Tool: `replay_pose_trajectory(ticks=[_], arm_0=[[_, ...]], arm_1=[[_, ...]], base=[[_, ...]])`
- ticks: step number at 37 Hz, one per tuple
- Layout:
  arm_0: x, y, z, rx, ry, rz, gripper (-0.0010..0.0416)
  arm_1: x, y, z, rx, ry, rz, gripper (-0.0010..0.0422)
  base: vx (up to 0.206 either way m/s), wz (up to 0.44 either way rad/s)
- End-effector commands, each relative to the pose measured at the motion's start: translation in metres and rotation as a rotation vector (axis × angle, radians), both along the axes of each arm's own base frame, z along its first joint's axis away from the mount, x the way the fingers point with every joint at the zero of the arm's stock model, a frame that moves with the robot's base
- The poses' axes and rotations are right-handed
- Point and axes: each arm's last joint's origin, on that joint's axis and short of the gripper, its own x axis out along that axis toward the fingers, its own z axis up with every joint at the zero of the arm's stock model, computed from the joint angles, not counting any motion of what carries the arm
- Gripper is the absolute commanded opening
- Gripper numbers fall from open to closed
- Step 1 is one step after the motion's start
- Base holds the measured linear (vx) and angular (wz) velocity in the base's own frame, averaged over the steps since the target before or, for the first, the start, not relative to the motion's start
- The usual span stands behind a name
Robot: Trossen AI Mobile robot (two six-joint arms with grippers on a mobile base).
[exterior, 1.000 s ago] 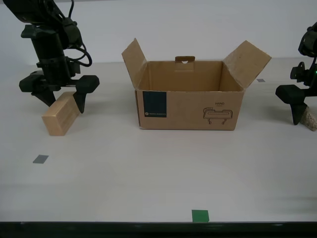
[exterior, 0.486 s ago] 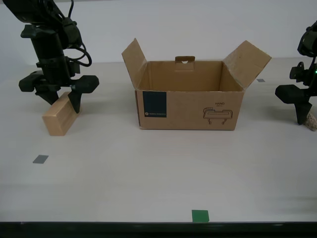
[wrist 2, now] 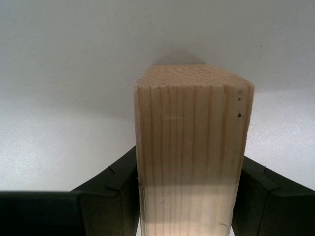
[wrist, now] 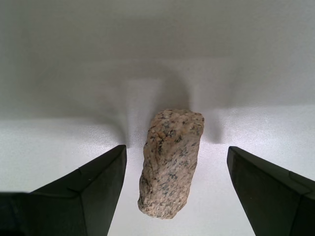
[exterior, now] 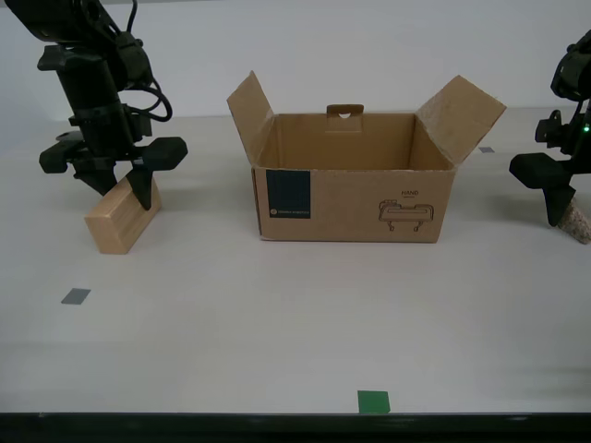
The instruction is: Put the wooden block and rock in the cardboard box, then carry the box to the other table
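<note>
Two hands, exterior view: my second hand (exterior: 115, 185) sits at the exterior view's left, clamped on the upper end of the pale tan rectangular wooden block (exterior: 121, 216); my first hand (exterior: 554, 198) is at that view's right edge, over the small rough brownish rock (exterior: 578, 221).
Box, exterior view: the brown corrugated cardboard box (exterior: 355, 194) with a dark teal label stands mid-worktop, all flaps raised and splayed, mouth open upward.
Room, exterior view: the smooth pale worktop (exterior: 277, 314) lies bare between each hand and the box; a grey square marker (exterior: 76, 296) and a green tape mark (exterior: 373, 401) lie flat and block nothing.
Risk, exterior view: the raised side flaps lean outward toward each arm, so a low carry would likely clip one and shove the box. The rock is close to the frame's right edge; I cannot tell how near the worktop's edge is there.
Block, second wrist view: the fingers (wrist 2: 110, 189) press both long faces of the block (wrist 2: 192, 157), gripping near one end.
Risk, second wrist view: held off-centre, the block may pivot or slip when lifted.
Rock, first wrist view: my first hand (wrist: 174, 189) is spread wide, the rock (wrist: 170, 162) lying between the fingers (wrist: 93, 184) and touching neither.
Risk, first wrist view: the lumpy, rounded faces could squirt or roll out as the fingers shut.
</note>
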Motion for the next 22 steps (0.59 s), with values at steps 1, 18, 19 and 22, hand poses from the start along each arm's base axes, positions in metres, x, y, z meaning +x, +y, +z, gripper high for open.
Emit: replay_pose_trajectory(ticks=[1, 18, 19, 22], arm_0=[[0.0002, 0.0006, 0.0004, -0.003, 0.0, 0.005, 0.0285], [-0.0007, 0.0012, -0.0002, 0.001, 0.004, 0.006, 0.0175], [-0.0008, 0.0014, -0.0004, 0.006, 0.004, 0.006, 0.0167], [-0.001, 0.0017, -0.0005, 0.014, 0.003, 0.006, 0.0137]], arm_1=[[-0.0003, -0.0005, -0.0002, -0.008, 0.004, -0.003, 0.0112], [-0.0002, -0.0005, -0.0001, -0.008, 0.003, -0.002, 0.0065], [-0.0002, -0.0005, -0.0001, -0.008, 0.003, -0.002, 0.0062], [-0.0002, -0.0005, -0.0001, -0.008, 0.003, -0.002, 0.0049]], base=[[0.0, 0.0], [0.0, 0.0], [0.0, 0.0], [0.0, 0.0]])
